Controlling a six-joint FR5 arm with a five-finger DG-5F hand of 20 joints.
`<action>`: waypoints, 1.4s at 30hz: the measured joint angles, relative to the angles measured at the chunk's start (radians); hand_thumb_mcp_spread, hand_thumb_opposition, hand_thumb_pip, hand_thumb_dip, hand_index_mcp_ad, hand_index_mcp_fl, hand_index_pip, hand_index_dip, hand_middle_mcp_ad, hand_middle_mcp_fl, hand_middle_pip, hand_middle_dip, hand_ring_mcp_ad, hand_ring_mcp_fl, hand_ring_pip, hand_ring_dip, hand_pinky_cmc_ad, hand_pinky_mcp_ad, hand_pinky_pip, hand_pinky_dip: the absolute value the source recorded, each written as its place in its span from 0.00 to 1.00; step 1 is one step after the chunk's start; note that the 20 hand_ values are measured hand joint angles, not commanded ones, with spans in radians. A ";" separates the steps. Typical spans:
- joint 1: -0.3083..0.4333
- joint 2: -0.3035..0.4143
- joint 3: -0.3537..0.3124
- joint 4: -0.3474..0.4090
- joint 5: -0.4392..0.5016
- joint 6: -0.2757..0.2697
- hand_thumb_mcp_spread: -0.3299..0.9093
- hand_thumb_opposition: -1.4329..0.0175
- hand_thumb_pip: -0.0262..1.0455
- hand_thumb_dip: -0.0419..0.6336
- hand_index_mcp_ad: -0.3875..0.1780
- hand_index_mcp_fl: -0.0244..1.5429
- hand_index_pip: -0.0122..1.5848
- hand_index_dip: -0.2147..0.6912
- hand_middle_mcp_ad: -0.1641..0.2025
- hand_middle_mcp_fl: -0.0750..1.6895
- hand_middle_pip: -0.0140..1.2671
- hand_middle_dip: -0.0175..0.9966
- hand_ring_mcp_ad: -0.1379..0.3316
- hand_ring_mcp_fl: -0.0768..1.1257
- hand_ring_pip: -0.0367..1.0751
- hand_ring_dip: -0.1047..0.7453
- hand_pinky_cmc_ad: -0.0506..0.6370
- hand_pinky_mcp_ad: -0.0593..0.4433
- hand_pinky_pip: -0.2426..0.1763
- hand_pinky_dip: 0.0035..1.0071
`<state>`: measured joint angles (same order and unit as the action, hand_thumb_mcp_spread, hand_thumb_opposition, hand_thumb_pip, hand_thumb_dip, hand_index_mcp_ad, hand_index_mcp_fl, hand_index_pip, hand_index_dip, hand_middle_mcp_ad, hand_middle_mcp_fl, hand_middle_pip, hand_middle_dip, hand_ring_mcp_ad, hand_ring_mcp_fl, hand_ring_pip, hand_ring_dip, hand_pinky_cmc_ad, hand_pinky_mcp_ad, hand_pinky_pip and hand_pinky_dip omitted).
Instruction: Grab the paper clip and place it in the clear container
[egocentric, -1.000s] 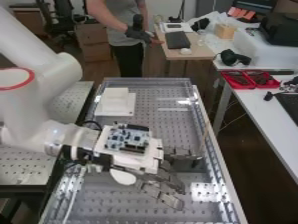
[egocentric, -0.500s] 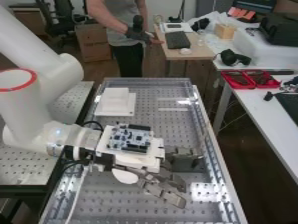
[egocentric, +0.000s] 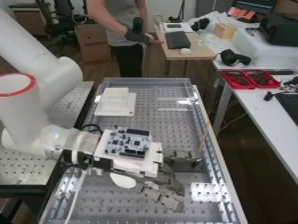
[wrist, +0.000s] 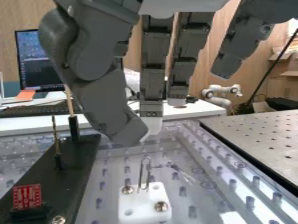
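Paper clip (wrist: 140, 175), seemingly upright, on white block (wrist: 145, 200), below robot hand (egocentric: 161, 194)

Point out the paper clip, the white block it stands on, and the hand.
Paper clip (wrist: 140, 175): wrist view, on one upright wire.
White block (wrist: 144, 204): wrist view, on its bare face.
Hand (wrist: 153, 55): wrist view, on one of its straight fingers.
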<state>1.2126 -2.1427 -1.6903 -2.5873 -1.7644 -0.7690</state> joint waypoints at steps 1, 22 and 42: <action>-0.001 -0.002 0.000 0.000 -0.001 0.000 0.77 0.35 0.66 0.57 0.33 0.06 0.08 0.04 0.32 0.37 0.40 0.76 0.24 0.42 0.11 0.74 0.67 0.58 0.67 0.15; -0.012 -0.019 -0.009 0.025 -0.020 0.013 0.75 0.37 0.65 0.57 0.32 0.06 0.08 0.04 0.37 0.32 0.42 0.75 0.24 0.39 0.11 0.75 0.67 0.58 0.67 0.15; -0.014 -0.031 -0.016 0.042 -0.013 0.009 0.82 0.37 0.64 0.57 0.30 0.06 0.08 0.04 0.37 0.40 0.57 0.79 0.20 0.39 0.11 0.78 0.70 0.58 0.67 0.15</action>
<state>1.1987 -2.1735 -1.7067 -2.5454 -1.7776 -0.7596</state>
